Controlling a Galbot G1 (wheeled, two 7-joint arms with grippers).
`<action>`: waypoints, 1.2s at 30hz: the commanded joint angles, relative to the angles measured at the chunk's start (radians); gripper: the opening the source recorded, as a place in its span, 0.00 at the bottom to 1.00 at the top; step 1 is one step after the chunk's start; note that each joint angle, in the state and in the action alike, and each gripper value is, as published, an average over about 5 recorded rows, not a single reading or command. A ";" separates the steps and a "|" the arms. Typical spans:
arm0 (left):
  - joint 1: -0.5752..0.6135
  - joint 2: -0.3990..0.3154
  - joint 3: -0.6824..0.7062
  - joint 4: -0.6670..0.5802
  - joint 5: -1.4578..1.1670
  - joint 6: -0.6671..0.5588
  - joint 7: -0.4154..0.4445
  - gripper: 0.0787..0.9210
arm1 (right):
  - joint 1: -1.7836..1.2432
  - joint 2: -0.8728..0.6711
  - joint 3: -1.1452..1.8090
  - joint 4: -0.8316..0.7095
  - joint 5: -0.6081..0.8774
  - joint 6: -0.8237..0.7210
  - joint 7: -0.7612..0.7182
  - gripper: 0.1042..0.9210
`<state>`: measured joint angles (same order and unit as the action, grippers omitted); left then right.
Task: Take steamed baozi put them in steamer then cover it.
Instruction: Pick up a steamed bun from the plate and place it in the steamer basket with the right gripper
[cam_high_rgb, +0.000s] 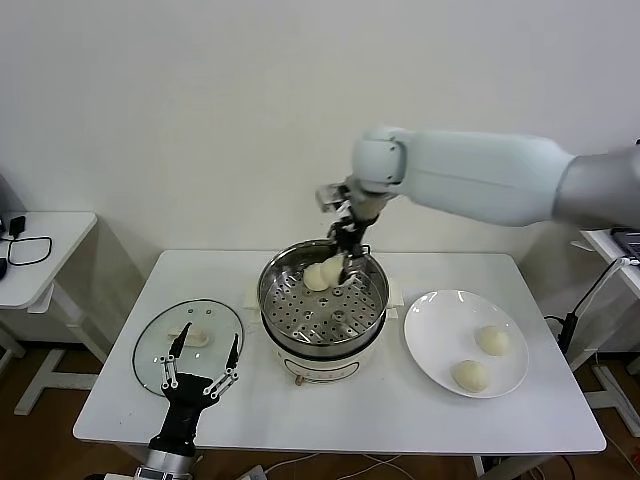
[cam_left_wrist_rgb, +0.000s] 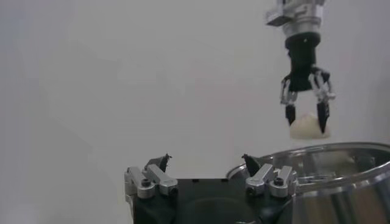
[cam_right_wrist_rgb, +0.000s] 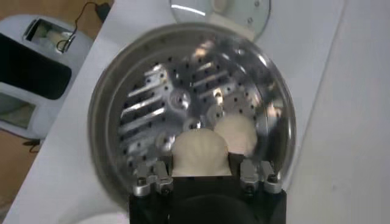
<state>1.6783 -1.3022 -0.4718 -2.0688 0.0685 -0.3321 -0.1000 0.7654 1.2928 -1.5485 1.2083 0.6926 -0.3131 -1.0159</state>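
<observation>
My right gripper (cam_high_rgb: 345, 268) hangs over the back of the steamer (cam_high_rgb: 290, 318), shut on a cream-white baozi (cam_high_rgb: 335, 268). The right wrist view shows that baozi (cam_right_wrist_rgb: 201, 152) held between the jaws above the perforated bottom of the steamer (cam_right_wrist_rgb: 152, 103). A second baozi (cam_right_wrist_rgb: 239, 134) lies in the basket right beside it. Two more baozi (cam_high_rgb: 492, 340) (cam_high_rgb: 470, 375) rest on the white plate (cam_high_rgb: 440, 320). The glass cover (cam_high_rgb: 160, 345) lies flat on the table at the left. My left gripper (cam_high_rgb: 201, 365) stands open at its near edge, holding nothing.
The steamer sits on a white pot base (cam_high_rgb: 325, 367) mid-table. A small side table (cam_high_rgb: 45, 250) with a cable stands at the far left. The white wall lies close behind the table. In the left wrist view the right gripper (cam_left_wrist_rgb: 304, 115) shows above the steamer rim (cam_left_wrist_rgb: 341, 152).
</observation>
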 joint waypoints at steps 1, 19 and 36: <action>0.000 -0.001 0.000 0.004 0.000 -0.001 0.000 0.88 | -0.066 0.123 -0.023 -0.008 0.054 -0.048 0.114 0.63; -0.006 -0.001 0.000 0.023 0.000 -0.007 0.000 0.88 | -0.125 0.163 -0.026 -0.033 0.050 -0.072 0.161 0.62; -0.008 0.000 -0.005 0.025 0.000 -0.004 -0.001 0.88 | -0.073 0.008 0.029 0.066 0.001 -0.071 0.146 0.88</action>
<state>1.6706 -1.3021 -0.4769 -2.0426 0.0685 -0.3379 -0.1014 0.6544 1.3927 -1.5464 1.2133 0.7181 -0.3853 -0.8598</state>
